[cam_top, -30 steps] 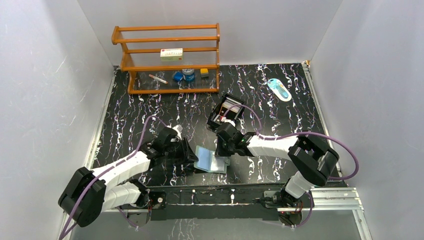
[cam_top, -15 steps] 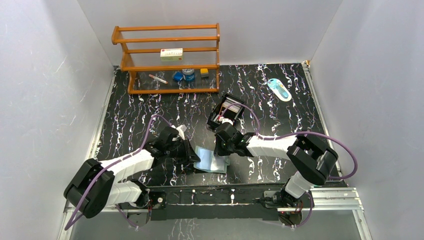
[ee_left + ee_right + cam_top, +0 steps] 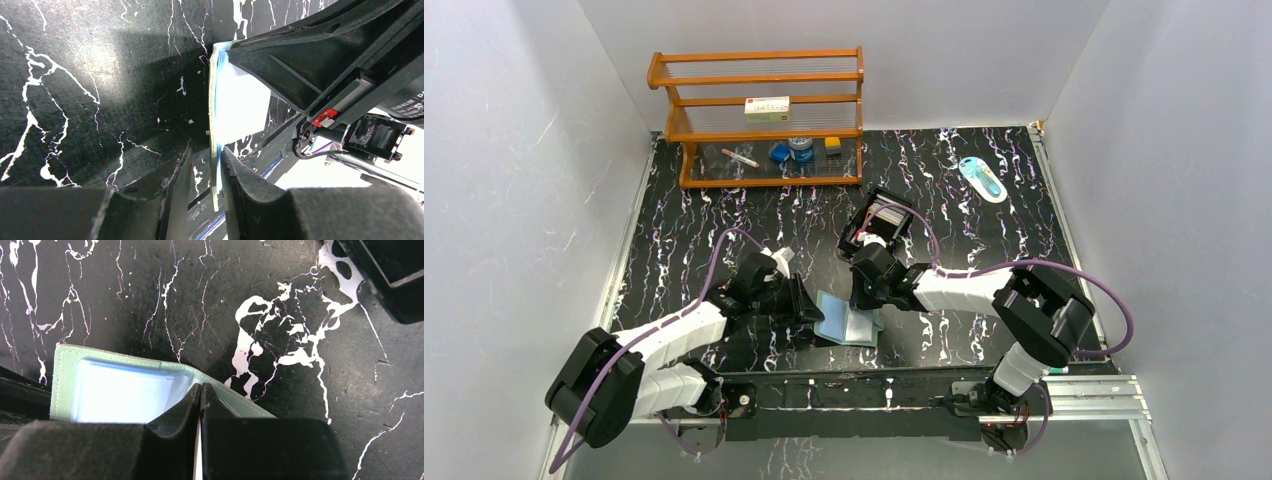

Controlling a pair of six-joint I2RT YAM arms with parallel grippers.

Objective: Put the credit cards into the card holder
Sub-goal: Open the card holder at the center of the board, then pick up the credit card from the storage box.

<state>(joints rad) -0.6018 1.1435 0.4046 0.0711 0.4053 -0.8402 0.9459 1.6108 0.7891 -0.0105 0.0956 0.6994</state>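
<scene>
Teal-green with paler blue pockets, the card holder (image 3: 120,390) is seen lying open on the black, white-veined tabletop (image 3: 150,300), near its front edge and between the two arms. The right tool (image 3: 201,386) is closed to a hairline on a credit card (image 3: 198,455), of which only a thin pale edge is shown between the fingers. The tips of that tool are set against the rim of the pale pocket. The left tool (image 3: 206,150) is held narrowly apart astride one edge of the holder: the edge lies close against one finger (image 3: 240,180), while a dark strip of tabletop is left showing before the other. The card's face and colour are hidden by the fingers, and whether any of it lies inside the pocket cannot be made out. In the left wrist view much of the holder is covered by the dark body of the right arm; from above, both its side edges are overlapped by the tools. A black box (image 3: 395,275) is cut off at the corner of the right wrist view.
</scene>
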